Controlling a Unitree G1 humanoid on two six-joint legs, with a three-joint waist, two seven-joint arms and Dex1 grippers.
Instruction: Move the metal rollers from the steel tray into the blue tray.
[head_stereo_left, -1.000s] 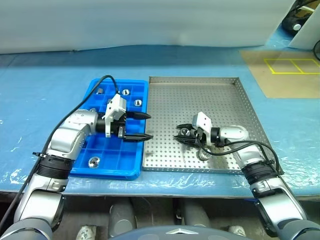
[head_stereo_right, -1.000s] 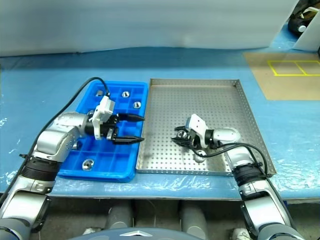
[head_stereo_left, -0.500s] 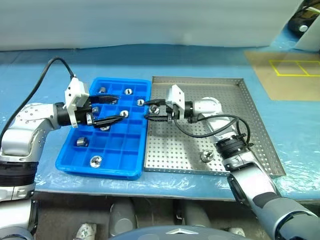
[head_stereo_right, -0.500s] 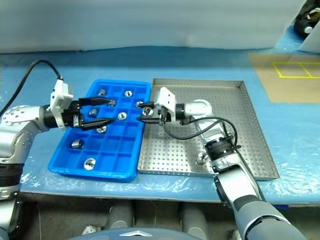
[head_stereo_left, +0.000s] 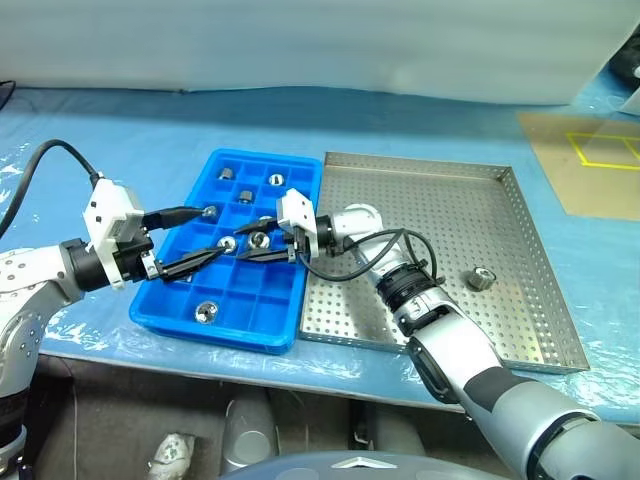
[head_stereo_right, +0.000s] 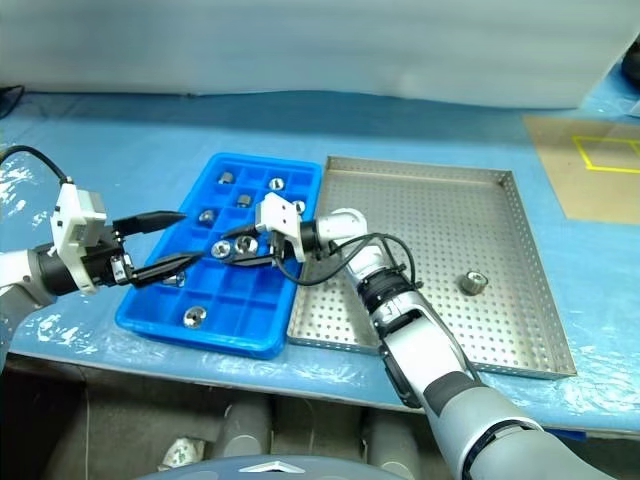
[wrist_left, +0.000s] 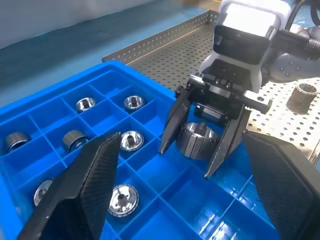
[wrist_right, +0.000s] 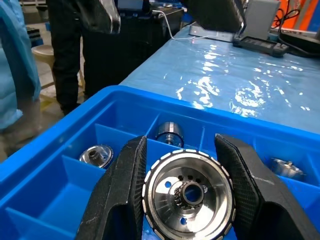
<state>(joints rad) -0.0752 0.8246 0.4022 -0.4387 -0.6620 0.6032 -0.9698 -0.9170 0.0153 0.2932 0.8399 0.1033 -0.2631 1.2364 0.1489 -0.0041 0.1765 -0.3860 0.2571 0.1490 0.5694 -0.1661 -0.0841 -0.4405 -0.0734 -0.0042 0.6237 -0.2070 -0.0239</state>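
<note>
The blue tray (head_stereo_left: 222, 335) lies left of the steel tray (head_stereo_left: 420, 161) and holds several metal rollers in its compartments, such as one at the back (head_stereo_left: 276, 180) and one near the front (head_stereo_left: 207, 311). My right gripper (head_stereo_left: 252, 243) reaches across over the blue tray's middle, shut on a metal roller (wrist_right: 187, 194) held between its fingers (wrist_right: 125, 200). That roller (wrist_left: 199, 140) hangs just above a compartment. My left gripper (head_stereo_left: 210, 232) stands open over the tray's left part, facing the right gripper. One roller (head_stereo_left: 480, 278) lies in the steel tray near its right rim.
Blue plastic sheeting (head_stereo_left: 100, 130) covers the table. A brown mat with yellow tape (head_stereo_left: 590, 150) lies at the far right. In the right wrist view a person in dark trousers (wrist_right: 75, 50) stands beyond the table, and devices (wrist_right: 260, 25) sit on it.
My right gripper has carried its roller left from the steel tray to over the blue tray. The left gripper has drawn back to the left, still open. The camera has turned.
</note>
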